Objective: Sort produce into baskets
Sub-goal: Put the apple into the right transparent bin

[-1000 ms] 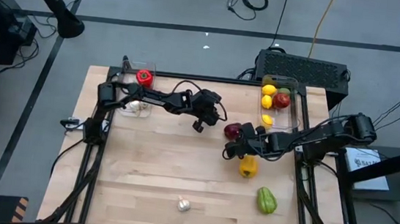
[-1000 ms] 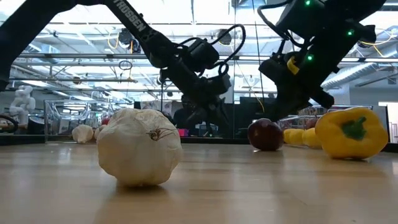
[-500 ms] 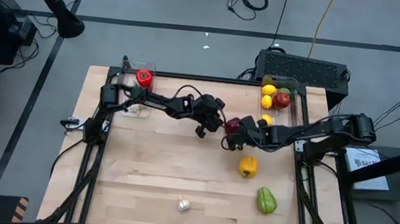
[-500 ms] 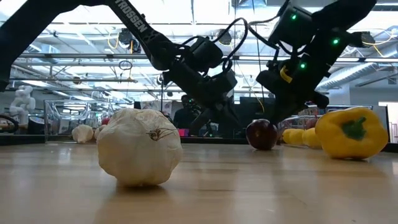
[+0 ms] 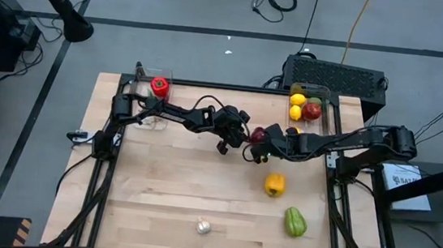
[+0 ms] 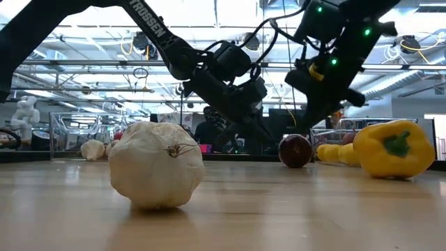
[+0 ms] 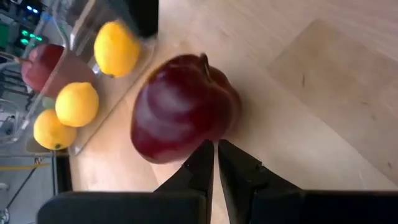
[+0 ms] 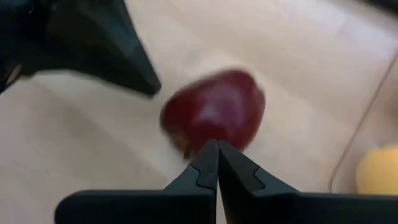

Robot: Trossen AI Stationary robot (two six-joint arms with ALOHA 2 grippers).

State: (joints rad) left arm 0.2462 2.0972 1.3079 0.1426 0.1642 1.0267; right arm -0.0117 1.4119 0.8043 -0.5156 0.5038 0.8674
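Apple (image 5: 259, 134) wedged between both closed hands, beside basket (image 5: 321, 130).

Two clear bins (image 5: 310, 116), three lemons (image 5: 297, 99), two apples (image 5: 258, 135), three peppers (image 5: 275, 184), three garlic bulbs (image 5: 204, 227)

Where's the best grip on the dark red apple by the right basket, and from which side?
Probably across the round belly of the dark red apple, from above with jaws opened wide. It lies tipped on the table, so the stem end offers little. The basket flanks one side; left gripper and right gripper, both shut, crowd it.
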